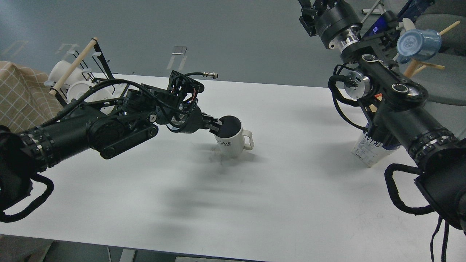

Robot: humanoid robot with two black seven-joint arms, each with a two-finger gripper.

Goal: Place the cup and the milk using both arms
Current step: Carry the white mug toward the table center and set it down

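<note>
A white mug (233, 141) with dark lettering and a dark inside stands nearly upright on the white table (276, 189), near its middle, handle to the right. My left gripper (215, 127) is shut on the mug's left rim. A white and blue milk carton (366, 150) stands tilted near the table's right edge, partly hidden behind my right arm. My right gripper (308, 14) is high at the top edge, far above the carton. It is mostly cut off, so its fingers cannot be told apart.
A rack with white cups (74, 85) and a wooden rod stands at the table's back left. A blue cup (418, 44) hangs on a wooden stand beyond the right edge. A chequered cloth (20, 94) lies at the left.
</note>
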